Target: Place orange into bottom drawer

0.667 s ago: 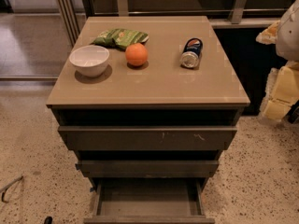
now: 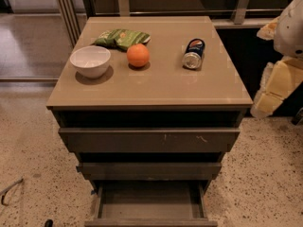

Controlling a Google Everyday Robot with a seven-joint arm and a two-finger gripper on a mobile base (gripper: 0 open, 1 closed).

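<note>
The orange sits on the cabinet top, towards the back left, between a white bowl and a can. The bottom drawer is pulled out and its tray shows nothing inside; the two drawers above it are pushed in further. My gripper, cream-yellow under a white arm, hangs at the right edge of the view, beside the cabinet's right side and well clear of the orange. It holds nothing that I can see.
A white bowl stands left of the orange. A green snack bag lies behind it. A blue can lies on its side at the right. Speckled floor surrounds the cabinet; a railing runs behind.
</note>
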